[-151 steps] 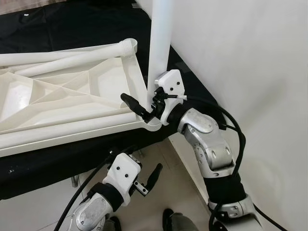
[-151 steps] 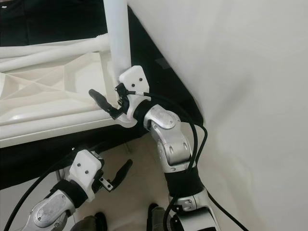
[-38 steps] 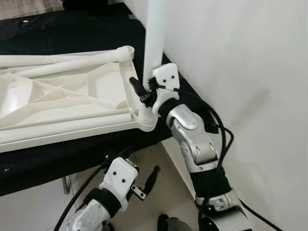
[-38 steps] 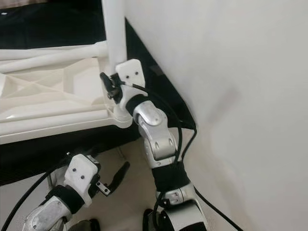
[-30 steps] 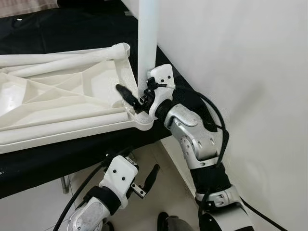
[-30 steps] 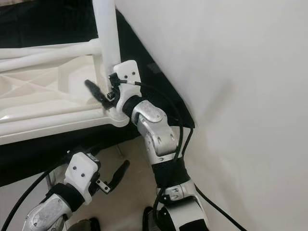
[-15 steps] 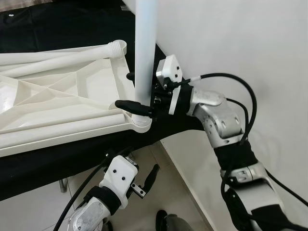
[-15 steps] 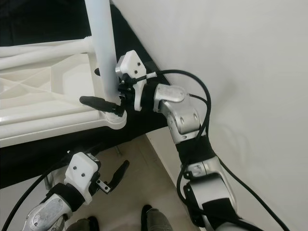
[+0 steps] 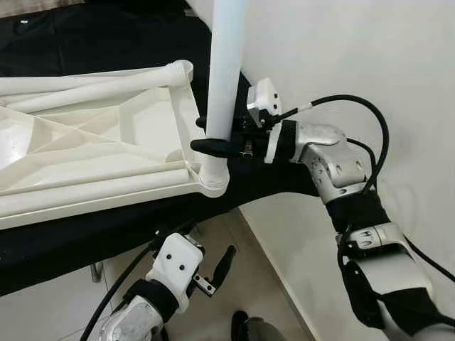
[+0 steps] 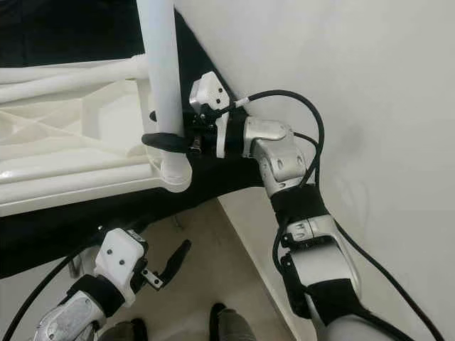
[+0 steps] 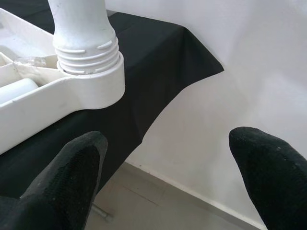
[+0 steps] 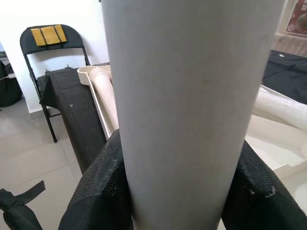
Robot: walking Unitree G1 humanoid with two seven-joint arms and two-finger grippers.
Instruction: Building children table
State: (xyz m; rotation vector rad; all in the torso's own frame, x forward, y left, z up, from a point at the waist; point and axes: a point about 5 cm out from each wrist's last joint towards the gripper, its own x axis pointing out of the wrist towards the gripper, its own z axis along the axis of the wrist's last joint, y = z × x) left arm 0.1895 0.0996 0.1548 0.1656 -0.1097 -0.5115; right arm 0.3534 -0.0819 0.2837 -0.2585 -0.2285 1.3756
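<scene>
A plain indoor room, likely a home. It has white walls (image 9: pixel 370 64), a tiled floor (image 10: pixel 206 270) and a folding chair (image 12: pixel 45 40). A black-draped surface (image 9: pixel 106 28) stands against the wall.

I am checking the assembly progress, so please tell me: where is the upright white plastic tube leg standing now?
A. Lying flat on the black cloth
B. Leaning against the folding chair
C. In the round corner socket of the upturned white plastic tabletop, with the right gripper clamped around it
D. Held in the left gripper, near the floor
C: the white tube leg stands upright in the tabletop's corner socket, and the right gripper has its black fingers closed around it.
</scene>
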